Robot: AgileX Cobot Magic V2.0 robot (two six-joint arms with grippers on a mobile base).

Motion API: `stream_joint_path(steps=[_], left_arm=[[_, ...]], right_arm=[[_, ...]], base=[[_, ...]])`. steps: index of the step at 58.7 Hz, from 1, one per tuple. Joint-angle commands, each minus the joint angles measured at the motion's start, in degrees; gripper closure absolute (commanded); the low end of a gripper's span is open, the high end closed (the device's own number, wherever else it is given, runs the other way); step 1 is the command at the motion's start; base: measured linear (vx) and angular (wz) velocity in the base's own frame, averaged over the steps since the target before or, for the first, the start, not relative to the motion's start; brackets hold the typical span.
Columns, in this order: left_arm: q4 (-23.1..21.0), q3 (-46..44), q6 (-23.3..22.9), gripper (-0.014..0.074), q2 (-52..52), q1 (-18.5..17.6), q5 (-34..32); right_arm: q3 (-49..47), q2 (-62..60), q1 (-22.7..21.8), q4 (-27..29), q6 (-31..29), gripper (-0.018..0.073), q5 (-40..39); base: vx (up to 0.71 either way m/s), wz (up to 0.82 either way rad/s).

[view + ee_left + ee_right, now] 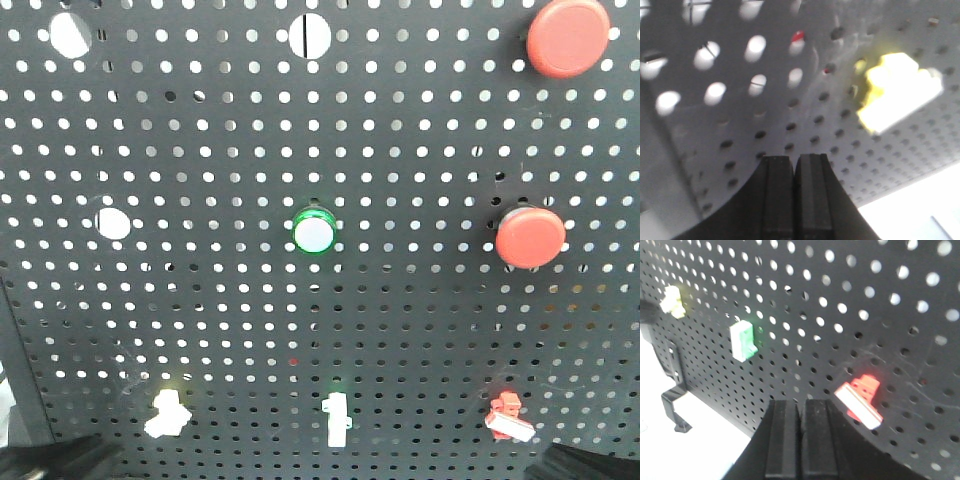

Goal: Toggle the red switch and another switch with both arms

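The small red switch [507, 418] with its white lever tip sits low on the right of the black pegboard [400, 150]. In the right wrist view the red switch [861, 400] lies just up and right of my right gripper [801, 404], which is shut and empty. The pale yellow-white switch [166, 414] sits low on the left. In the left wrist view the yellow-white switch [900, 91] is blurred, up and right of my shut, empty left gripper [793, 159]. Dark arm tips show at the front view's bottom corners [60, 462].
A white toggle with a green base [337, 420] stands between the two switches, also seen as the white toggle [743, 341]. Two big round red push buttons [568, 37] [530, 237] are on the right, and a green-ringed white button [314, 233] sits mid-board. A black bracket foot [675, 405] holds the board.
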Motion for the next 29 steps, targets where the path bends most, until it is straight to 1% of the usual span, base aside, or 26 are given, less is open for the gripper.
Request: stream_joint_path(steps=[1,6,16,29], left_arm=[[-0.64,-0.60,-0.69,0.0594,-4.19,0.12,-4.66],[-0.64,0.48,-0.69,0.0594,-7.71,0.12,-4.56],[-0.64,1.13,-0.69,0.0594,-12.84,0.12,-4.11],[-0.52,1.13,-0.69,0.0594,-14.66,0.12,-2.78]], right_arm=[[-1.93,0.32,0.01,-0.33,0.00,0.0566,-4.30],[-1.93,0.32,0.01,-0.33,0.00,0.0566,-6.07],[-1.93,3.60,0.01,-0.33,0.00,0.0566,-15.18],[-1.93,11.78,0.01,-0.33,0.00,0.0566,-21.57]], base=[[0.00,0.00],[0.00,0.00],[0.00,0.00],[0.00,0.00]])
